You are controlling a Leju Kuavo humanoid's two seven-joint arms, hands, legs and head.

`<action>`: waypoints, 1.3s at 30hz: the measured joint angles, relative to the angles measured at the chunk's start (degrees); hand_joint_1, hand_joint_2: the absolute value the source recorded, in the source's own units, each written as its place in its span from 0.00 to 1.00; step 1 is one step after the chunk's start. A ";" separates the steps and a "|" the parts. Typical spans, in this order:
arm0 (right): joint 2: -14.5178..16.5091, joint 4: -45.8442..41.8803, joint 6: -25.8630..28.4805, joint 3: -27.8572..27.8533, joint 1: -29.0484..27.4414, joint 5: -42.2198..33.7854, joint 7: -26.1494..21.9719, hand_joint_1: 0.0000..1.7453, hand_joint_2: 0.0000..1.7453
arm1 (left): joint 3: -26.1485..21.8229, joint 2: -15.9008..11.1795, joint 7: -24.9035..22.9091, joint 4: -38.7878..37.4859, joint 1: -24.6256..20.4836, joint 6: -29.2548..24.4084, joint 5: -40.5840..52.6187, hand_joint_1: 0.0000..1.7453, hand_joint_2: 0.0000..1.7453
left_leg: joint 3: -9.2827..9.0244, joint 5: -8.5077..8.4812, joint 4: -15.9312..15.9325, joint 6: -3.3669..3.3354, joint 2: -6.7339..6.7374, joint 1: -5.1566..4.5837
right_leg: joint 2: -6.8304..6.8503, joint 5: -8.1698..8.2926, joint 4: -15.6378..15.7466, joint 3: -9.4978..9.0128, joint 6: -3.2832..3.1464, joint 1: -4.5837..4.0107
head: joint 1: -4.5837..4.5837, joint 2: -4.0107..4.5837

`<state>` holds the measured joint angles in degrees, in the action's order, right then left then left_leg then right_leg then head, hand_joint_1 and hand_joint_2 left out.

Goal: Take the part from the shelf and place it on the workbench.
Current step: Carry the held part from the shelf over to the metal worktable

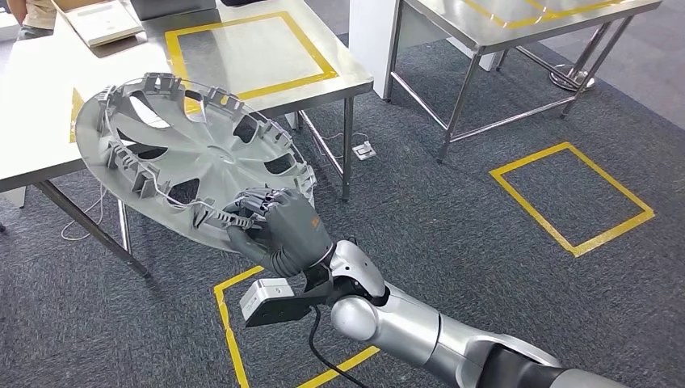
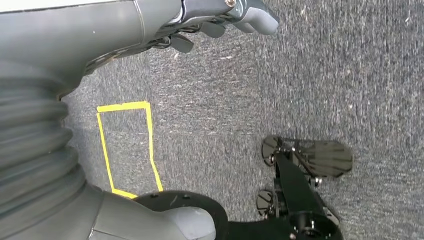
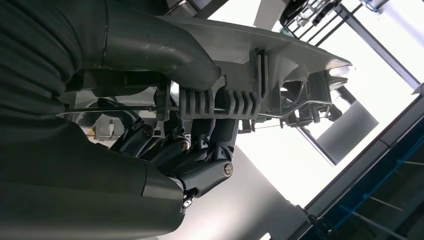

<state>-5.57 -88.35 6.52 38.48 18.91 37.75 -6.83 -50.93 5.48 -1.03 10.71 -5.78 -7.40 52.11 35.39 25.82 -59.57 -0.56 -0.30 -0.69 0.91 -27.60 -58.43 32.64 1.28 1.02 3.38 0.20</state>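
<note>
The part is a silver wheel cover (image 1: pixel 194 153) with curved spokes and clips round its rim. It hangs tilted, its far side over the near edge of the steel workbench (image 1: pixel 323 48) and its near side above the carpet. My right hand (image 1: pixel 279 226) grips its near rim, with the fingers over the edge. In the right wrist view the thumb (image 3: pixel 165 50) lies on one face of the wheel cover (image 3: pixel 300 65) and the dark fingers (image 3: pixel 200 150) on the other. My left hand (image 2: pixel 220 22) hangs over the carpet, fingers loosely apart, holding nothing.
A yellow taped rectangle (image 1: pixel 174 48) marks the workbench top. A flat white box (image 1: pixel 101 20) and a person (image 1: pixel 32 12) are at its far left. A second steel table (image 1: pixel 517 24) stands at the back right. Yellow floor squares (image 1: pixel 569 198) (image 1: pixel 230 339) mark the carpet.
</note>
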 joint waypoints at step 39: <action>-0.01 -1.29 0.61 -1.39 -2.42 1.62 0.83 1.00 1.00 | -0.02 0.02 0.08 0.00 -0.11 0.27 0.46 0.00 1.00 | -2.16 1.28 1.08 -0.64 -0.50 1.08 | -0.90 -8.63 -17.21 7.82 0.41 -0.23 | -0.13 0.00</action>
<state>-5.58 -89.64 7.13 37.10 16.49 39.37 -6.00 -50.95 5.50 -0.95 10.71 -5.89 -7.14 52.57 33.23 27.10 -58.49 -1.20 -0.80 0.40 0.01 -36.24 -75.65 40.46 1.68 0.79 3.26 0.20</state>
